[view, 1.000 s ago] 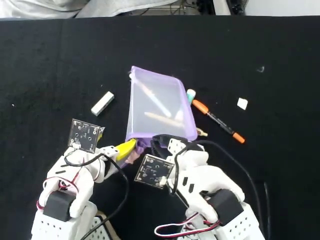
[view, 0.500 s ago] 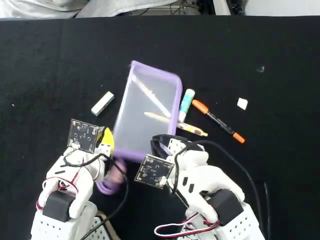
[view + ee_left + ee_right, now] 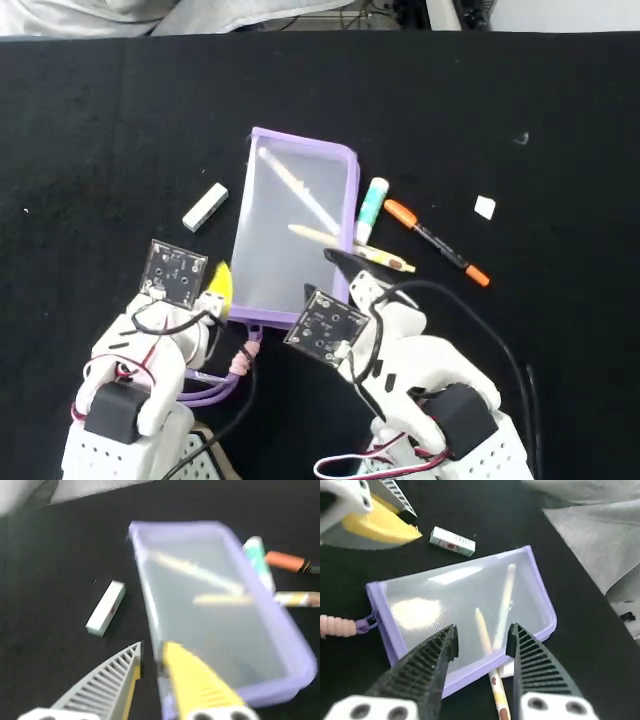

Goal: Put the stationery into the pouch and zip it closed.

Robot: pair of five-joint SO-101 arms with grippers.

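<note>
- white eraser block (image 3: 205,207): rectangular, lying flat on the matte black table (image 3: 100,100), apart from the pouch's left edge.
- your left hand (image 3: 150,649): ribbed white finger and yellow finger are parted, with nothing between them. the yellow finger lies over the pouch's near left corner.
- pouch (image 3: 290,240): flat at mid-table, a rounded rectangle with a frosted translucent face and purple edging.
  - under it, seen through it, are a slim white pen (image 3: 300,195) and the wood-coloured end of a pencil (image 3: 315,236).
  - a pink beaded pull (image 3: 240,360) trails from its near edge.
  - you cannot tell whether the zip is shut.
- your right hand (image 3: 482,634): black ribbed fingers are spread and grip nothing, above the pouch's near right part.
- teal-capped tube (image 3: 372,205): just beside the pouch's right edge.
- patterned pencil (image 3: 382,258): the same pencil, running out from under the pouch's right edge.
- orange-capped marker (image 3: 435,240): thin black barrel, lying farther right.
- small white chip (image 3: 485,207): beyond the marker.
</note>
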